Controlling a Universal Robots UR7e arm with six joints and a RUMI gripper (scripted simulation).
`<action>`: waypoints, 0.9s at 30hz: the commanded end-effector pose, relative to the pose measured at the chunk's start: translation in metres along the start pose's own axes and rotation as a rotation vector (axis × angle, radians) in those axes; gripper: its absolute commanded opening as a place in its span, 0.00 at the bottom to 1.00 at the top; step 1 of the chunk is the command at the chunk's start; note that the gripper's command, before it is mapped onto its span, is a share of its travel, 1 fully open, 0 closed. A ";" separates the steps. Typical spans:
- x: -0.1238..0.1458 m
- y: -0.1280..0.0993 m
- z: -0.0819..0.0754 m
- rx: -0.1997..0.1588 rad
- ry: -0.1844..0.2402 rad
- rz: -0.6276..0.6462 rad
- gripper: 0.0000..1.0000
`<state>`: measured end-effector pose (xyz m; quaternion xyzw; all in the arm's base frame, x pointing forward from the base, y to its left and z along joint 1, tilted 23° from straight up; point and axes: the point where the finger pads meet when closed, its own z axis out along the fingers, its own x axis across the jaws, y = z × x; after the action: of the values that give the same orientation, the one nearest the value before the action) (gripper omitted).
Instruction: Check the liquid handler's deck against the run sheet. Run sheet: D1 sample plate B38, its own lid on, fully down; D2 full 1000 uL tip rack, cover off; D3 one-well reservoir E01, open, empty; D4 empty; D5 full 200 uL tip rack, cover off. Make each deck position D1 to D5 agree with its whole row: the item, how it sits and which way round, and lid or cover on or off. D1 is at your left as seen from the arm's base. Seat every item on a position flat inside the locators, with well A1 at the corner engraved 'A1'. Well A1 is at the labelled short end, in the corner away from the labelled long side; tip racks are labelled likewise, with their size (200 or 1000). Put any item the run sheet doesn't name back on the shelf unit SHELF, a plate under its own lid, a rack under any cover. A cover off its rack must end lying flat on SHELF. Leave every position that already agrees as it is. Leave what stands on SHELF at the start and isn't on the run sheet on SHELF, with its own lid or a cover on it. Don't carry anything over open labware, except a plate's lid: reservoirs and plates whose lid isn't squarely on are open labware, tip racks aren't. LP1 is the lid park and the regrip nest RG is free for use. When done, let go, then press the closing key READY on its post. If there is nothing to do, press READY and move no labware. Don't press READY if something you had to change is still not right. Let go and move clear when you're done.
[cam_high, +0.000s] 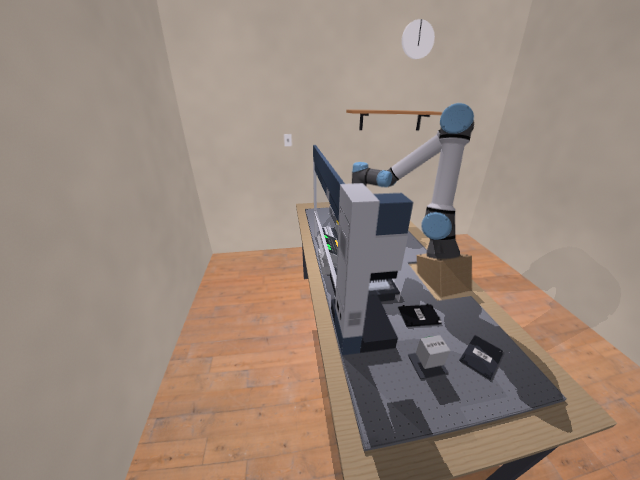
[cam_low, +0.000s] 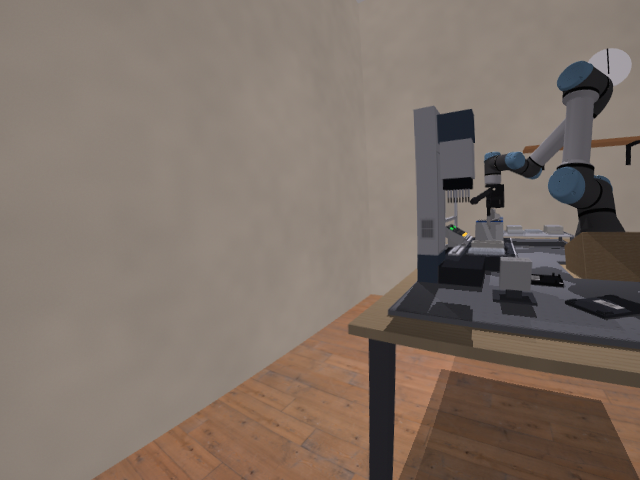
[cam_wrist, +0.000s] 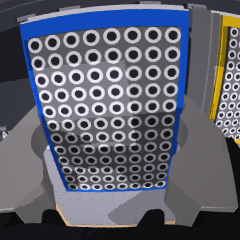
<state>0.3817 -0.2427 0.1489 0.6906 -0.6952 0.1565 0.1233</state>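
My gripper (cam_wrist: 112, 98) is shut on a blue-framed tip rack (cam_wrist: 107, 105), one finger on each long side. The rack has no cover and its rows of tips show from above. In the exterior view the gripper (cam_low: 494, 209) holds the rack (cam_low: 488, 228) above the deck, just right of the liquid handler's pipetting head (cam_low: 458, 193). A yellow-framed tip rack (cam_wrist: 229, 85), also uncovered, lies below at the right edge of the wrist view. In the top view the gripper is hidden behind the handler's tower (cam_high: 361, 258).
Two black flat labelled pieces (cam_high: 419, 315) (cam_high: 481, 355) lie on the front of the bench, beside a pale labelled block on a stand (cam_high: 433, 351). Low pale items stand at the far end (cam_low: 537, 229). The arm's base sits on a box (cam_high: 444, 273).
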 end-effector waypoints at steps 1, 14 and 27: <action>-0.001 0.001 0.000 0.001 0.000 0.000 0.00; -0.002 0.002 0.005 -0.002 -0.002 -0.001 0.00; -0.002 0.002 0.010 -0.002 -0.003 -0.001 0.00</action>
<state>0.3810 -0.2446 0.1423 0.6908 -0.6952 0.1557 0.1233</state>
